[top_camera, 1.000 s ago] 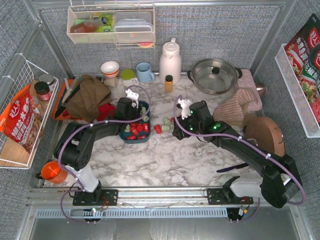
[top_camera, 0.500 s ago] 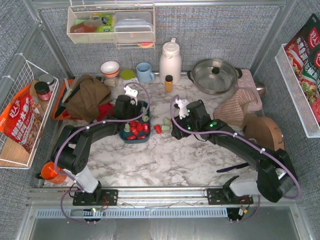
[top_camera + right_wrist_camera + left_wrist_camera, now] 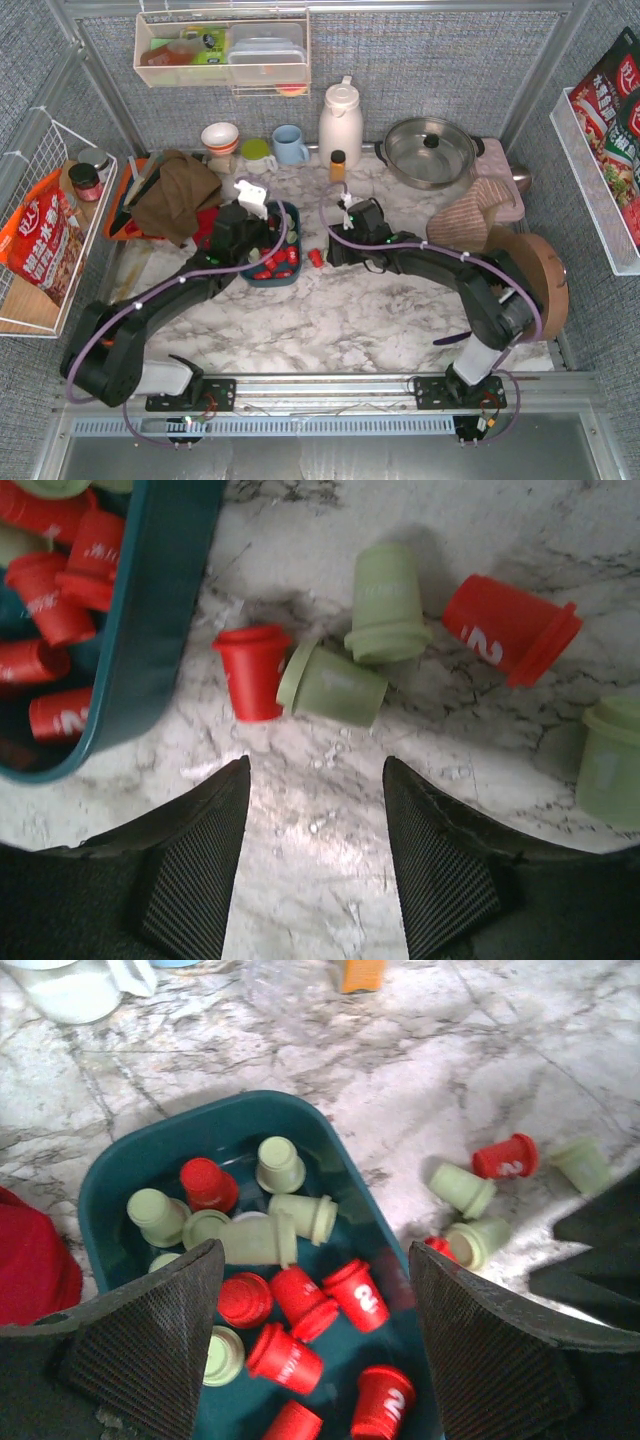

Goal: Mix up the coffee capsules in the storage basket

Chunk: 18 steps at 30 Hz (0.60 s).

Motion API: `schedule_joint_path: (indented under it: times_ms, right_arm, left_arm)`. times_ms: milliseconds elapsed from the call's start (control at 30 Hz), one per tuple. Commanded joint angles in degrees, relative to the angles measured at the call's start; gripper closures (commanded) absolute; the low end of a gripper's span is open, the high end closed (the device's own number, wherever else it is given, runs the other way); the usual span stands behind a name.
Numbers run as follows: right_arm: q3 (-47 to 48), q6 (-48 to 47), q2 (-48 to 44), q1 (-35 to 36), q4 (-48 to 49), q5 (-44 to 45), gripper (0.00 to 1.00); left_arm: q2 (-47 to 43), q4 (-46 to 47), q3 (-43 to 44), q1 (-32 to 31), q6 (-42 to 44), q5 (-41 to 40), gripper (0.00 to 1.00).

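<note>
One basket — five capsules outside it: two red, three green.

From my console both arms read matte black, the left arm and the right arm alike. Each has a pale grey link above its base, a purple cable looping along it and a white bracket at the wrist. The jaws carry black cross-hatched pads.

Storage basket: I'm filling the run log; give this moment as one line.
left tool: open, empty, over storage basket | right tool: open, empty, over loose capsules beside basket
</note>
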Motion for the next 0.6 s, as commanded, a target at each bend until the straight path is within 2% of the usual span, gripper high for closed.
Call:
schedule_joint_path:
  times_ms: [0,200,400,567]
  right_arm:
    - [3.06,4.46,4.41,0.67,5.49,6.11,0.40]
    - [5.96,4.71,9.72,1.44,5.29,9.40,0.39]
    - [8.77,2.99,13.54,2.21,2.50,11.97,0.40]
    - [8.53,2.84,13.63,2.30,1.51,10.89,0.51]
  left_arm:
    - [-4.65,2.82,-3.61,-2.62,0.88,1.22,0.17]
    - [-9.67,6.22,-8.79,-6.48,2.64,0.64,0.16]
    - [-10.91,9.25,-11.69,-10.32,6.79,0.81,0.15]
    - [-11.35,13.03,-14.48,-12.09,9.02,1.74,0.15]
